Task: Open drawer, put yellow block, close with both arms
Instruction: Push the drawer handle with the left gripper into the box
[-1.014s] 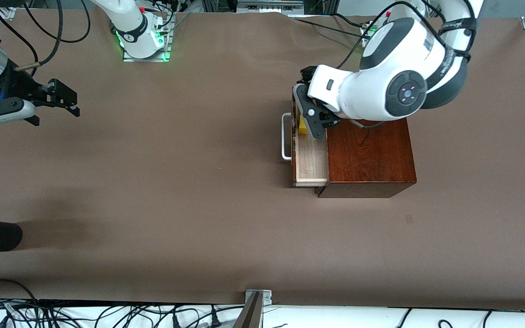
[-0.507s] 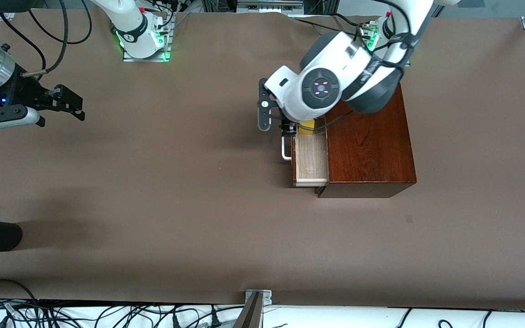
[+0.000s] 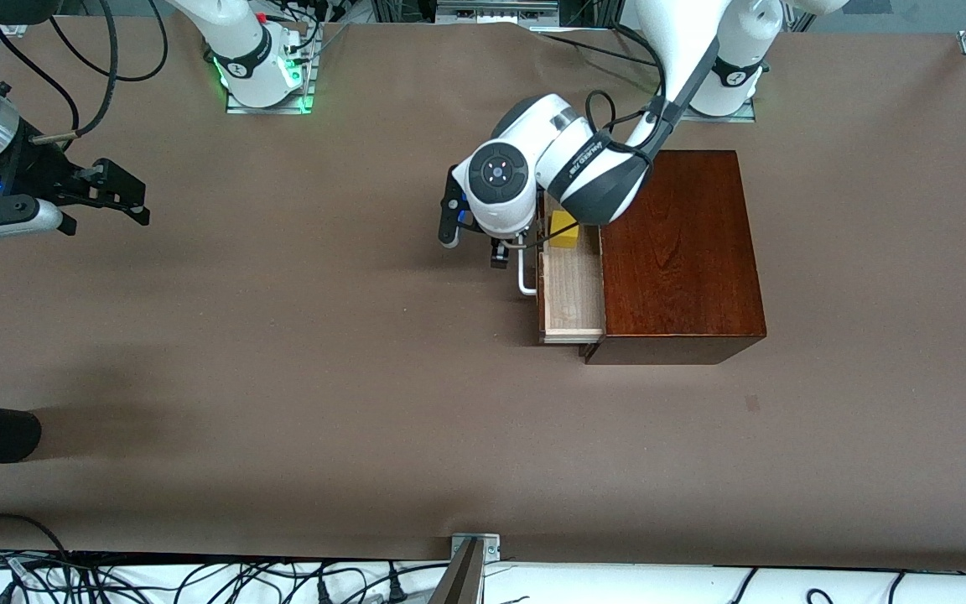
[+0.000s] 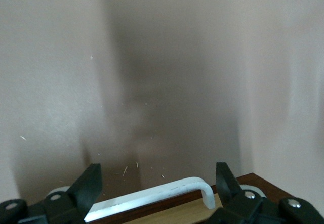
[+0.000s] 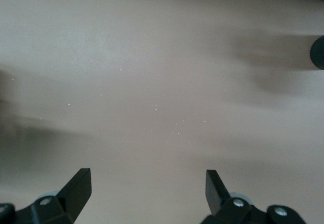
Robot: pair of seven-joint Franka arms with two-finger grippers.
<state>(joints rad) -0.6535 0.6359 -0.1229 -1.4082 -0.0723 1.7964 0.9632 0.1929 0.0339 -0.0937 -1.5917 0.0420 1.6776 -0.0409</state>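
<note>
I take the wooden box (image 3: 681,252) as my landmark. Its drawer (image 3: 571,289) stands pulled out toward the right arm's end of the table, and the yellow block (image 3: 565,229) now lies inside the drawer, in the part farther from the front camera. One second ago the left gripper was high above this drawer, over the block. Now the left gripper (image 3: 475,235) has left the block and has moved out over the white handle (image 3: 525,270), in front of the drawer. In the left wrist view the fingers (image 4: 86,186) are spread wide with nothing between them, and the handle (image 4: 152,196) runs just under the gap.

For me this means the placing step is finished: the block rests free in the pale tray and nothing touches it. What remains is only the closing. I judge that the left gripper is now coming in position to push on the drawer front, but it does not press yet, as far as I can see.

The right gripper (image 3: 110,191) hangs over bare table, well apart from the box, at the right arm's end. Its fingers (image 5: 76,186) are also spread and hold nothing. During the last second it has hardly moved, so it waits. The task asks both arms for closing, so I expect it must come to the drawer front.
</note>
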